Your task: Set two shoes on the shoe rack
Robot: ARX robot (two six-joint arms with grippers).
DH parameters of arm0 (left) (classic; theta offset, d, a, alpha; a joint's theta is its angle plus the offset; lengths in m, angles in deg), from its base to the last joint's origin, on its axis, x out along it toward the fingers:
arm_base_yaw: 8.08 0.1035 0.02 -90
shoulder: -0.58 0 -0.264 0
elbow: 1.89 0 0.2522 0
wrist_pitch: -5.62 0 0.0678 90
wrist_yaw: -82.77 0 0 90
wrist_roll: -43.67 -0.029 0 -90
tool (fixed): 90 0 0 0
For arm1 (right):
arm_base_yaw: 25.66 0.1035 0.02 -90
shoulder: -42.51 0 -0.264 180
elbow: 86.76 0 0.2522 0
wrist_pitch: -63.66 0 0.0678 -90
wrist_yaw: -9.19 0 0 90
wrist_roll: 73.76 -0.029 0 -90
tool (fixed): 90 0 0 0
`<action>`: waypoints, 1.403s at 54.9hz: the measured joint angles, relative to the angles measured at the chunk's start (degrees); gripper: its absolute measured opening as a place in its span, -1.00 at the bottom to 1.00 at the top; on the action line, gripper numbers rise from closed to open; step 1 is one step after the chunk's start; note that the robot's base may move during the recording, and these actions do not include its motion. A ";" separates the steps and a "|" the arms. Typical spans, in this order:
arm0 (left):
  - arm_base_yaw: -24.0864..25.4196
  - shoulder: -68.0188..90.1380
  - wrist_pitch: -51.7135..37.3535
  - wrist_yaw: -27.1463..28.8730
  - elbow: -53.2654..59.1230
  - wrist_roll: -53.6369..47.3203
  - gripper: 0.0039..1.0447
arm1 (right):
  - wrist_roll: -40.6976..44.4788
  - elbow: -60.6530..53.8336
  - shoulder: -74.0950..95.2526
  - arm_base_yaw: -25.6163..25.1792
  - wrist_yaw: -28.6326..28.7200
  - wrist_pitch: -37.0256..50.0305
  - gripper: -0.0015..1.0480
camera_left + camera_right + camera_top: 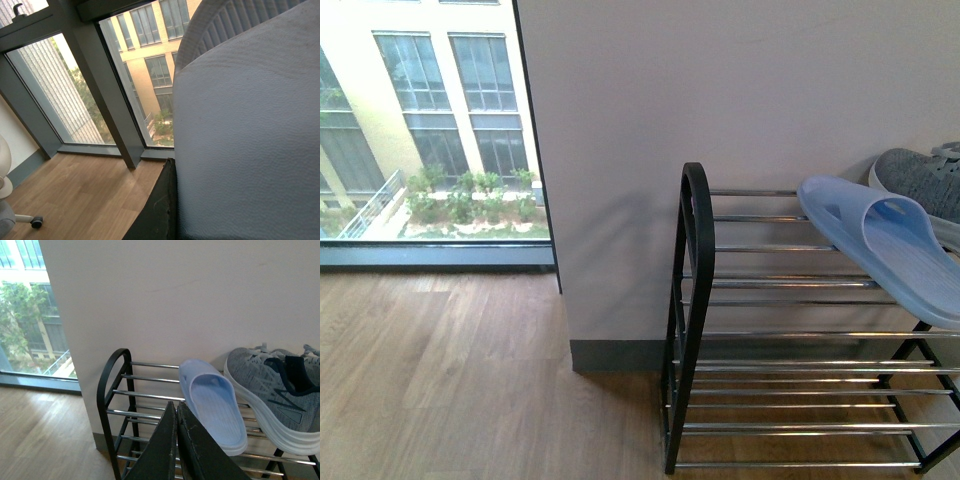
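Note:
The black shoe rack [692,300] with chrome bars stands against the wall; it also shows in the right wrist view [112,390]. A light-blue slide [880,240] lies on its top tier, overhanging the front, beside a grey sneaker [925,180]. Both show in the right wrist view, slide [212,410] and sneaker [270,390]. My right gripper [176,405] is shut and empty, just in front of the top tier. My left gripper is shut on a light-blue slide [250,140] that fills the left wrist view; one dark finger [160,210] presses against it. Neither arm shows in the front view.
A grey wall [720,100] rises behind the rack. Floor-to-ceiling windows [430,130] stand to the left over a wooden floor [450,380]. A white chair's castor [36,222] shows on the floor in the left wrist view.

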 joint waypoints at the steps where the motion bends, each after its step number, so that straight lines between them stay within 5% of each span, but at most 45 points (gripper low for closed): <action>1: 0.00 0.00 0.00 0.00 0.00 0.00 -0.97 | 0.00 0.00 -0.46 0.00 0.00 -0.46 -0.97; 30: 0.00 0.00 0.00 0.00 0.00 0.00 -0.97 | 0.00 0.02 -9.42 0.00 0.00 -9.40 -0.97; 36: 0.00 0.00 0.00 0.00 0.00 0.00 -0.97 | 0.00 0.02 -17.20 0.00 -0.02 -18.73 -0.97; 57: 0.00 0.00 0.00 0.00 0.00 0.00 -0.97 | 0.04 0.02 -19.10 0.02 0.00 -19.37 -0.96; 77: -0.02 0.00 0.00 0.02 0.00 0.00 -0.97 | 0.02 0.02 -19.15 0.00 0.04 -19.37 0.13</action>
